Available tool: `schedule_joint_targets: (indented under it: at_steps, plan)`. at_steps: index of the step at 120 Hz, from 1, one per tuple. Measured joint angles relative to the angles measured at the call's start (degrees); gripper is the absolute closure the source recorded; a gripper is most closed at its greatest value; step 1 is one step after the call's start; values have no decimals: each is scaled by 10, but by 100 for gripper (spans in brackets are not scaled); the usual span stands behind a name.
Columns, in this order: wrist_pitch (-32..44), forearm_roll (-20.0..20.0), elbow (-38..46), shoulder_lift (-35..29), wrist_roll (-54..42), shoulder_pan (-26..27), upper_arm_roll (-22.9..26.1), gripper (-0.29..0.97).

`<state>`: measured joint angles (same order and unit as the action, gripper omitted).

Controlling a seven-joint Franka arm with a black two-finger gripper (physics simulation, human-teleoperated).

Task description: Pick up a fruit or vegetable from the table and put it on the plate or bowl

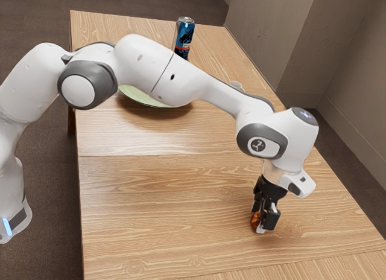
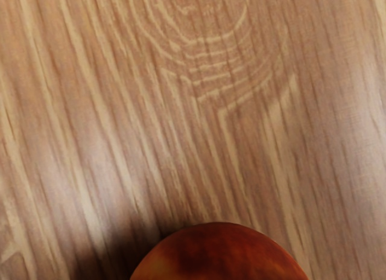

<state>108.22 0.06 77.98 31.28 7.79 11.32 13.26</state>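
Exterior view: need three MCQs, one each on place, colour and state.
1. Where is the fruit?
A. at the gripper, away from the plate
B. on the plate
C. on the floor

2. What colour is the can?
A. yellow
B. white
C. blue

3. How is the can placed?
A. lying on its side
B. upright
C. crushed flat

Answers:
1 A: the orange-red fruit is right at the gripper near the exterior view's right, while the plate lies far back under the arm.
2 C: its body is blue.
3 B: it stands on its base on the table.
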Motion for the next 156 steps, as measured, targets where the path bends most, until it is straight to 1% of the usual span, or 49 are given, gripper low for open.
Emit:
schedule_joint_targets:
  at_steps: [41,64,95,138,156]
  plan:
    - [2,7,-18,14,2,6,0,21]
    - [-2,8,-19,16,2,6,0,26]
    - [-7,22,-26,16,3,6,0,28]
    - [-23,24,-28,15,3,4,0,30]
    - [-36,24,-42,12,3,3,0,30]
